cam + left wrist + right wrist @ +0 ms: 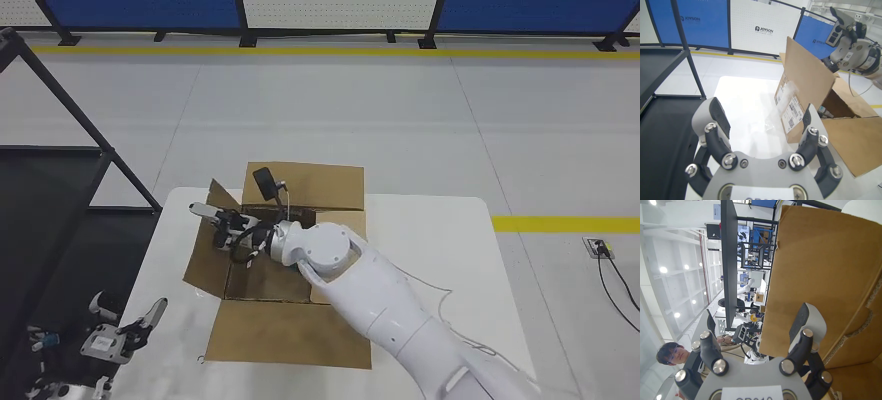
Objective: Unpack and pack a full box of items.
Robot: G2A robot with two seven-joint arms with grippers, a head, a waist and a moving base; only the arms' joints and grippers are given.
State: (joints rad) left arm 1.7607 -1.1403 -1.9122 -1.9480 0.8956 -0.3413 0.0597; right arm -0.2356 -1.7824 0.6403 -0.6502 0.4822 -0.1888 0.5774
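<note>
1. My right gripper (757,317) is at the 9 o'clock side of the box (290,335). Its fingers are spread wide and straddle the raised flap (819,266) there. I cannot tell whether either pad touches the card.
2. My left gripper (762,109) hangs at about 8 o'clock from the box, just off the edge of the table (440,260). Its fingers are apart with nothing between them.
3. The box is plain brown cardboard with an open top, and it sits on the white table. Its 12 and 6 o'clock flaps are folded outward.
4. A white shipping label (793,111) is on the wall facing my left gripper, and small bottles (826,113) lie inside.
</note>
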